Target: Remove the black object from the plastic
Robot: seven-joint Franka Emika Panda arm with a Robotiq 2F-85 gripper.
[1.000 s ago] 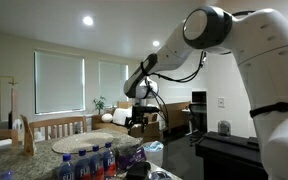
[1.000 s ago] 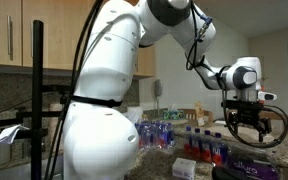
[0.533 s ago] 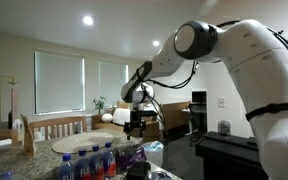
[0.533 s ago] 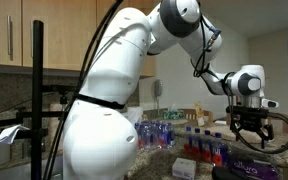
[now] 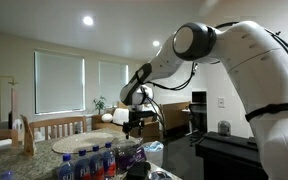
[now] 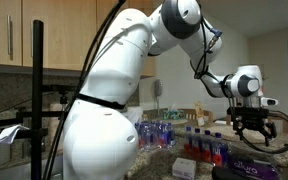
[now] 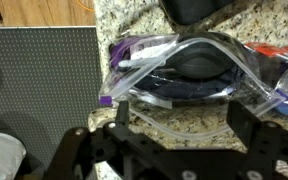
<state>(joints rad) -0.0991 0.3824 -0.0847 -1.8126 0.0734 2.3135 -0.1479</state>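
Shows, in the wrist view from left to right, a grey dotted mat, then a clear plastic bag lying on the speckled counter with the black object inside it, then something red at the edge. Holds the claw spread wide and empty, gripping nothing, just at the bag's near side. Hangs beside bottles in an exterior view.
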